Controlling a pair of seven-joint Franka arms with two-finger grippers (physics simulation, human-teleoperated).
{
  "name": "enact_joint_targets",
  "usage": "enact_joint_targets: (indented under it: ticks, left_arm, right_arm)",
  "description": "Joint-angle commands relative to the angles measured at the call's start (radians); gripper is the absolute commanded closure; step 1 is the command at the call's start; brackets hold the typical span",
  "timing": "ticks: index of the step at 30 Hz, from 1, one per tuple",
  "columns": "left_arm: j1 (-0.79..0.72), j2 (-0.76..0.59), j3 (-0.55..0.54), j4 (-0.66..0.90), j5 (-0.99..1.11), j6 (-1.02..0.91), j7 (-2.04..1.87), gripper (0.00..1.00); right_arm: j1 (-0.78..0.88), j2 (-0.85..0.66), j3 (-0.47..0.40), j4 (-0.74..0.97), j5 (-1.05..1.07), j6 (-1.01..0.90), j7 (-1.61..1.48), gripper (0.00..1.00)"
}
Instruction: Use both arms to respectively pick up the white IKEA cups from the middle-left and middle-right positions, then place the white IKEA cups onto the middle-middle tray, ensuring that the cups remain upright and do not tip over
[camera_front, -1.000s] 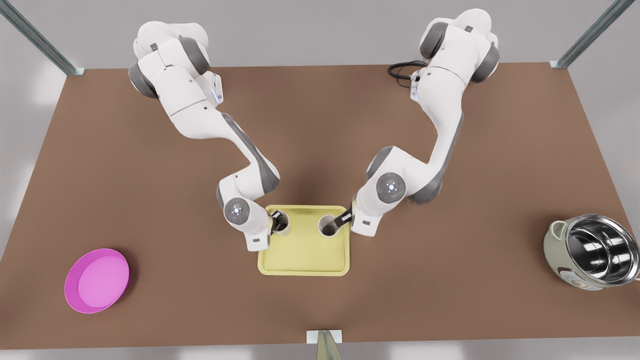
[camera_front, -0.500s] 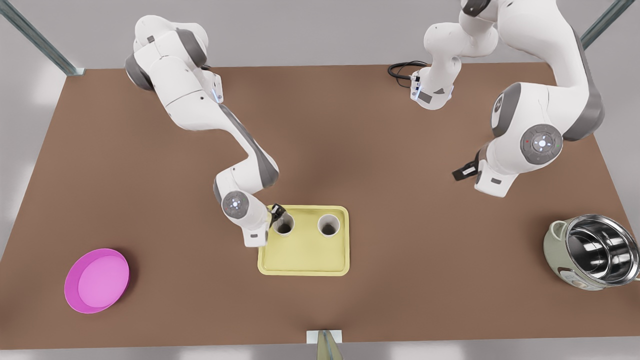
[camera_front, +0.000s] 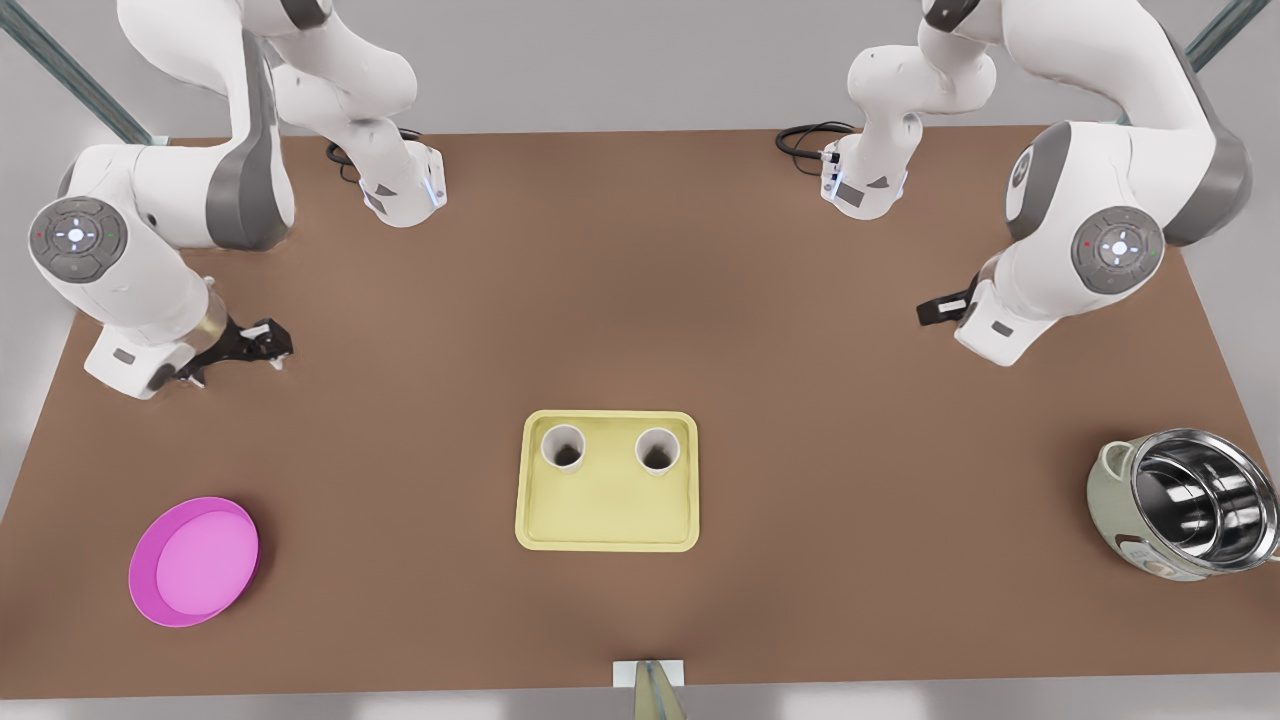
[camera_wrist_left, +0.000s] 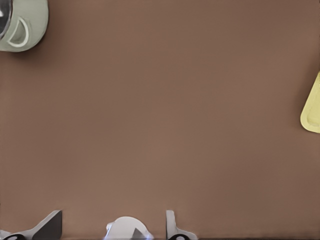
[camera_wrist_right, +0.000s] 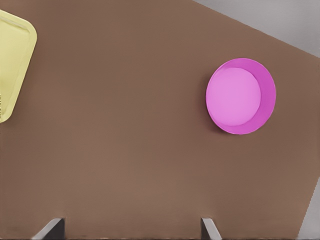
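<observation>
The left gripper (camera_front: 938, 310) is seen at the right of the front view, held above bare table (camera_front: 640, 280), its fingers spread apart and empty in the left wrist view. Its arm is folded high, the elbow raised toward the upper right corner. The right gripper (camera_front: 262, 342) is found at the left of the front view, likewise parted and holding nothing, with its arm bent up toward the upper left corner. At the frame's centre, the two white IKEA cups (camera_front: 563, 447) (camera_front: 657, 450) are set upright side by side on the far half of the tray (camera_front: 605, 510), well apart from both grippers. A pink dish (camera_front: 195, 560) is placed lower left, a steel-lined pot (camera_front: 1185, 500) lower right.
</observation>
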Motion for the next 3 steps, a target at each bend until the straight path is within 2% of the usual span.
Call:
enact_joint_targets:
  ticks: [1,3]
  left_arm:
    - [-0.006,-0.002,-0.004,0.005,0.002,-0.089,0.174,0.00]
    - [-0.006,0.000,-0.001,0.005,0.000,-0.083,0.176,0.00]
  right_arm:
    - [0.000,-0.050,0.000,-0.035,0.004,-0.091,0.207,0.00]
    - [0.000,-0.050,0.000,-0.035,0.004,-0.094,0.207,0.00]
